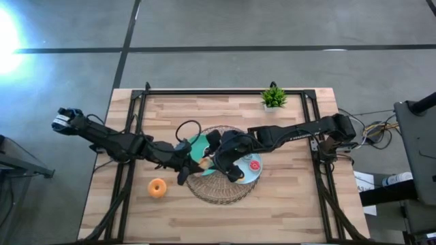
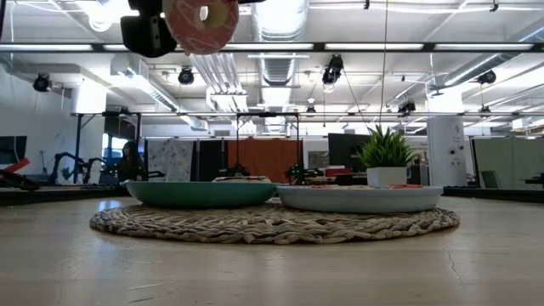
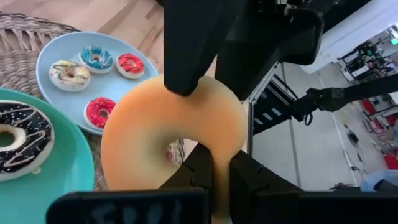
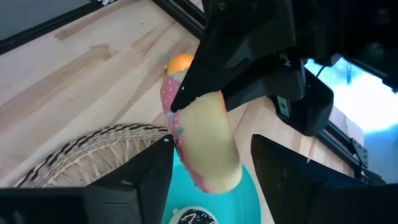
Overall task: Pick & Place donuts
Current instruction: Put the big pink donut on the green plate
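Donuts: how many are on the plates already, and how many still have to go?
Done: four small donuts sit on the light-blue plate, and a brown-frosted donut on the green plate. In hand: the right pincer holds a pink-frosted donut, the left pincer is shut without holding it. Left: an orange donut on the table.

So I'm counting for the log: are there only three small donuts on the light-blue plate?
No, the left wrist view shows four small donuts on the light-blue plate.

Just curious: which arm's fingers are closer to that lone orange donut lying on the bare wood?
Left. The left gripper is slightly nearer the orange donut; both grippers are over the woven mat.
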`<state>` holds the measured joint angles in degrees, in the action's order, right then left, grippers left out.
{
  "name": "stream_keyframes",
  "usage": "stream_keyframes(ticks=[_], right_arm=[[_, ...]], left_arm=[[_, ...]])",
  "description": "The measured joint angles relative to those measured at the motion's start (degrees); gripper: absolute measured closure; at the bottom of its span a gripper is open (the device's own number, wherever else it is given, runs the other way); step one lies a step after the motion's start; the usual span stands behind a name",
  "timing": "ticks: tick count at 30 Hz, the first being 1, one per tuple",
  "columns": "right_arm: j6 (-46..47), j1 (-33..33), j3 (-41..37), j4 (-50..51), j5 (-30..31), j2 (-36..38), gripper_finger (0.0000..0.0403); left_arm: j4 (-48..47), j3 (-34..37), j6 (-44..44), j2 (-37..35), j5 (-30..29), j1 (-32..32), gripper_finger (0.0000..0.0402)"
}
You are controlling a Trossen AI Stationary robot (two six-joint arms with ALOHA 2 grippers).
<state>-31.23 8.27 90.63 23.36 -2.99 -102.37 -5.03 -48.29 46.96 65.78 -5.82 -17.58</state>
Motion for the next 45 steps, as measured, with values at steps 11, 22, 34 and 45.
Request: stream_keyframes(ticks=[11,22,34,45], right_arm=[[5.94,-0.02,-0.02,0.57,-0.11,-0.02,0.0295],[12.89,-0.71,-0.11,5.87,0.20,-0.12,0.0385],[46.97,-11.03,-0.52,5.59,-7.38,-3.26,0.0380],[56.78,-15.69,5.11,0.90,-14.72,-17.65,0.0380]], left_arm=[[2.61,0.00,0.57,-0.03,-1.72,0.22,0.0388],[-1.98,-0.10,0.62,-0.58,-10.12,0.22,0.0288],[-11.74,-0.89,0.61,-8.06,-38.11,-7.23,0.0246],[-11.74,-5.49,-3.40,-6.85,-66.15,-25.21,0.0246]])
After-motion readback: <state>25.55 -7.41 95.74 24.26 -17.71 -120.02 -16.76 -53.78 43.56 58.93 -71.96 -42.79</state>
